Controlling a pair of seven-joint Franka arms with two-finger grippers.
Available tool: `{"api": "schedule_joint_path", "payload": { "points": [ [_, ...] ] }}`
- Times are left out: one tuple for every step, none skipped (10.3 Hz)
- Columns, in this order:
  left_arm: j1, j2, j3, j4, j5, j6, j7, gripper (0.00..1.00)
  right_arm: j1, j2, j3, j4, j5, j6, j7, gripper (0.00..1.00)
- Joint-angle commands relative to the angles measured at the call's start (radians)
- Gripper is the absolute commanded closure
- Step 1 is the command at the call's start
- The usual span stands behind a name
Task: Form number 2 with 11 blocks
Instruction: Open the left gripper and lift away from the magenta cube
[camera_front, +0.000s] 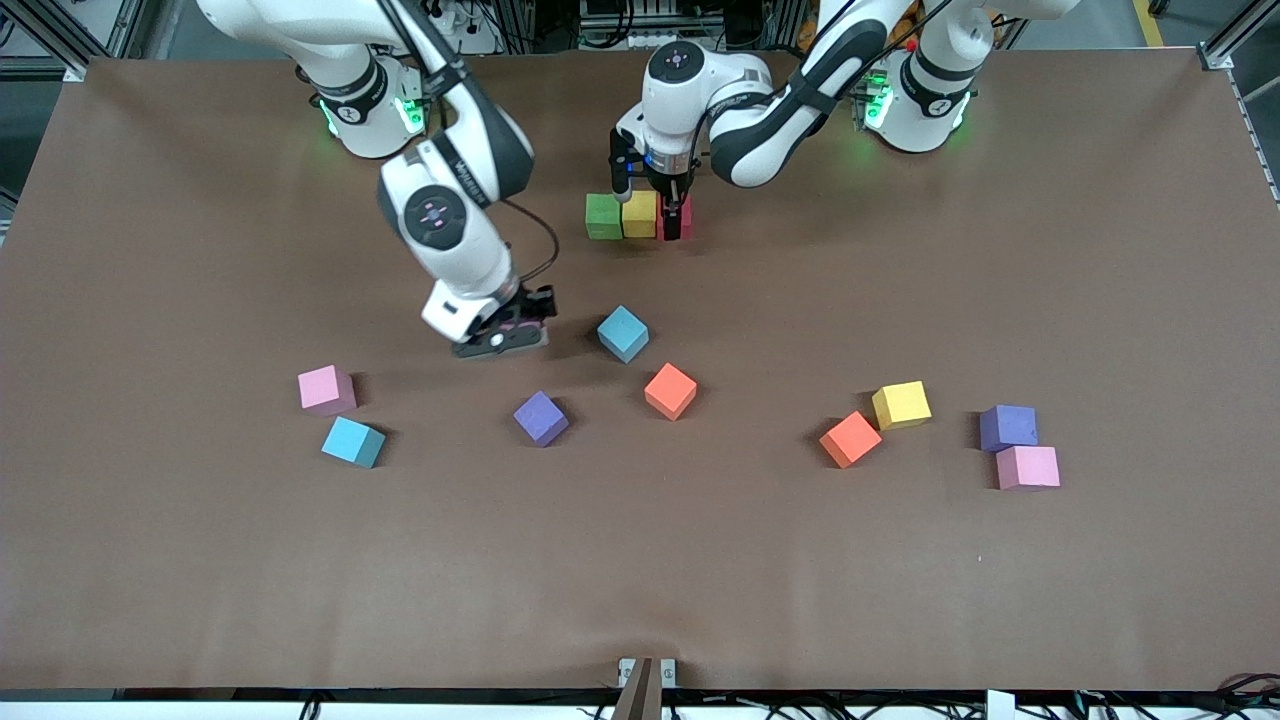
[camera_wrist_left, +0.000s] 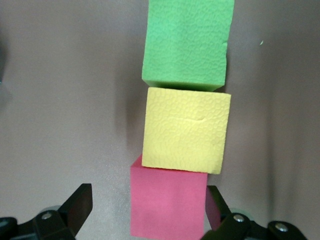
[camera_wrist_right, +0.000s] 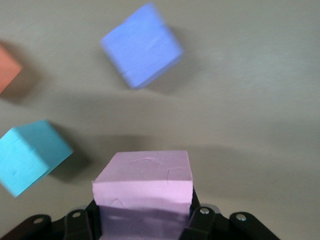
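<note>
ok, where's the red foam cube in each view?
Front: red foam cube at the end of the green-yellow-red row, under the left end effector.
Left wrist: between the open fingers.
Right wrist: not in it.
Shared landmark: yellow foam cube touching it.

White glossy arm shells, black joint bands, green lights glowing near bases. Black cables along links. Black fingers, silver screws in mounts.
</note>
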Motion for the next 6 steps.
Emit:
{"api": "schedule_joint_path", "payload": {
  "points": [
    [0.008, -0.051, -0.019, -0.024, -0.031, -0.03, -0.008, 0.0, -0.049, -0.027, -0.015, 0.008, -0.082, -0.054, 0.004, 1.0],
    [0.009, -0.062, -0.02, -0.024, -0.047, -0.033, -0.008, 0.0, -0.071, -0.025, -0.015, 0.008, -0.117, -0.057, 0.004, 1.0],
    [0.009, -0.074, -0.02, -0.024, -0.071, -0.048, -0.006, 0.0, -0.075, -0.025, -0.015, 0.008, -0.118, -0.063, 0.006, 1.0],
    [0.009, -0.097, -0.02, -0.022, -0.091, -0.064, -0.005, 0.0, -0.074, -0.025, -0.015, 0.008, -0.118, -0.063, 0.008, 1.0],
    [0.021, -0.122, -0.02, -0.013, -0.144, -0.076, -0.005, 0.0, -0.074, -0.024, -0.015, 0.008, -0.118, -0.062, 0.009, 1.0],
    [0.038, -0.124, -0.017, 0.005, -0.186, -0.076, -0.003, 0.0, -0.074, -0.024, -0.015, 0.01, -0.118, -0.063, 0.015, 1.0]
  ]
}}
